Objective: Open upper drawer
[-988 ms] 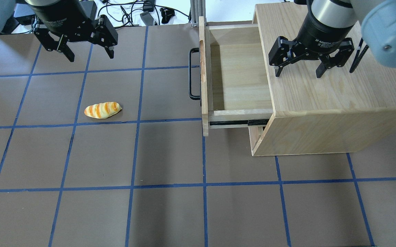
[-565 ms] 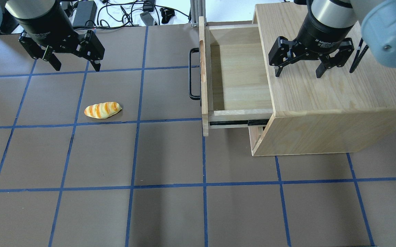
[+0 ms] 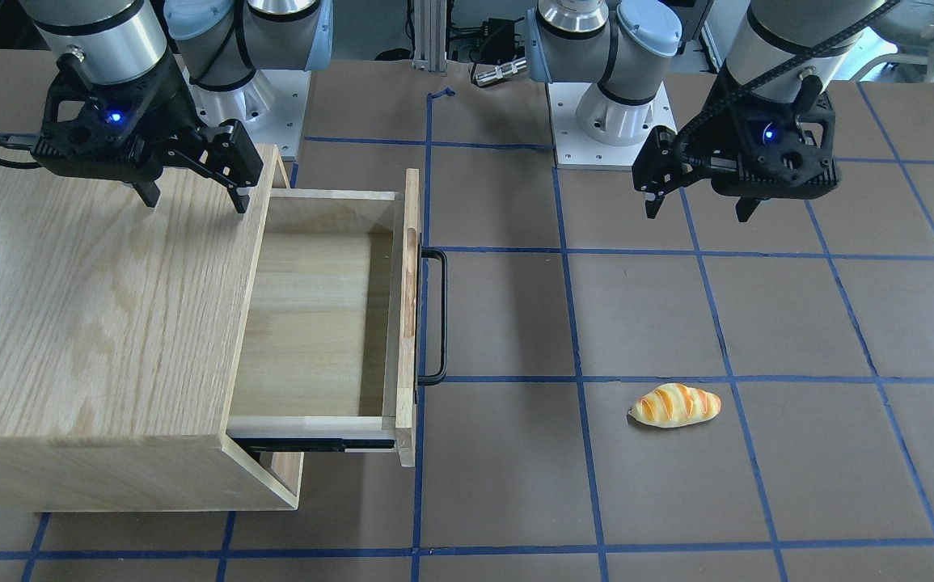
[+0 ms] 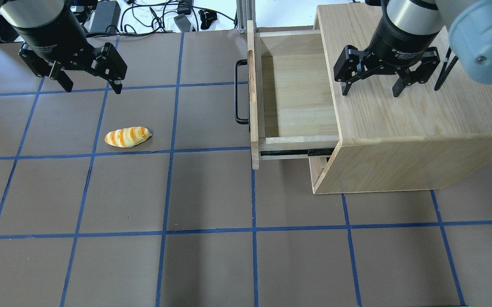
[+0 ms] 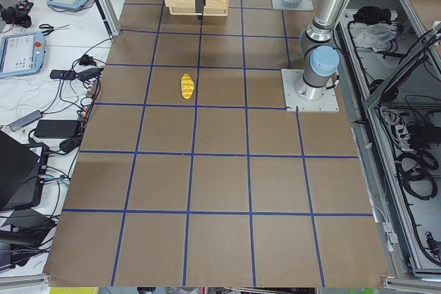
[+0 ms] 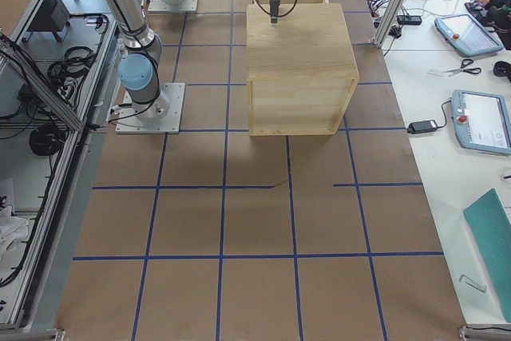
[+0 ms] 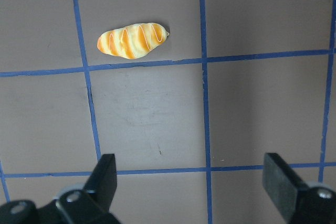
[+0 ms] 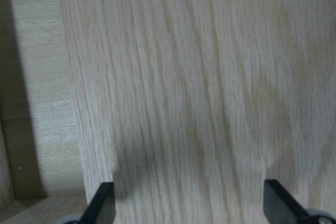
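Note:
The upper drawer (image 4: 297, 94) of the light oak cabinet (image 4: 403, 128) stands pulled out to the left, its inside bare; it also shows in the front view (image 3: 313, 315). Its black bar handle (image 4: 238, 91) faces the table's middle. My left gripper (image 4: 90, 85) is open and empty, above the table far left of the handle; in the front view it (image 3: 697, 206) is at the right. My right gripper (image 4: 371, 90) is open and empty above the cabinet top; in the front view it (image 3: 192, 198) is at the left.
A striped bread roll (image 4: 127, 137) lies on the brown mat in front of my left gripper, also in the left wrist view (image 7: 132, 40). Cables and power bricks (image 4: 160, 13) lie beyond the mat's far edge. The lower front panel (image 4: 320, 170) sits shut below the drawer.
My left gripper has moved left, away from the drawer, staying open. The right gripper, the drawer and the roll have not moved.

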Controlling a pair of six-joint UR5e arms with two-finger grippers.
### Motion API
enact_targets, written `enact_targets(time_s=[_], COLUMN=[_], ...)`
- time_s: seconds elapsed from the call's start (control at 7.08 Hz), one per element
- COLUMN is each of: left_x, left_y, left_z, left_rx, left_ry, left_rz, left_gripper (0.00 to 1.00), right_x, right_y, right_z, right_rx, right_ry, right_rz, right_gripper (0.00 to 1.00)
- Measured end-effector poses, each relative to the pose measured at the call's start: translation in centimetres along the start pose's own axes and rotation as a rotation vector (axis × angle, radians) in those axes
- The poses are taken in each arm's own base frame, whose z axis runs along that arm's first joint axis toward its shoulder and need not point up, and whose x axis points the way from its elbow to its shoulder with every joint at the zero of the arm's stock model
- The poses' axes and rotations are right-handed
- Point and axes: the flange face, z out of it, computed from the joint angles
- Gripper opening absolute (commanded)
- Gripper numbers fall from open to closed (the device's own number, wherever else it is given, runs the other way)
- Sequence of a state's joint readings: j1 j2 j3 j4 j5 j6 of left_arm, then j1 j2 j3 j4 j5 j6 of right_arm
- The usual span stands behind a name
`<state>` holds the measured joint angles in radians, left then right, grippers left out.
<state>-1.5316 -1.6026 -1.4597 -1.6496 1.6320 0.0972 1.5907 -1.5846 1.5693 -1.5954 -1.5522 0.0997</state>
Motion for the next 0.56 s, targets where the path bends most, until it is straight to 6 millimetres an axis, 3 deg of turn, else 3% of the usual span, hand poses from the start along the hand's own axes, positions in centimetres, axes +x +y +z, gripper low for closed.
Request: enact_targets(time_s=[0.56], left_x=[0.53], left_y=[0.69], left_z=[-0.24], left_rx=[-0.004], left_ry=[0.026], left_rz=[0.003], left_gripper=[1.0], right_x=[0.0], right_y=[0.0], right_z=[0.0], right_rx=[0.0], right_ry=[0.0], right_rz=[0.0], right_gripper=[1.0])
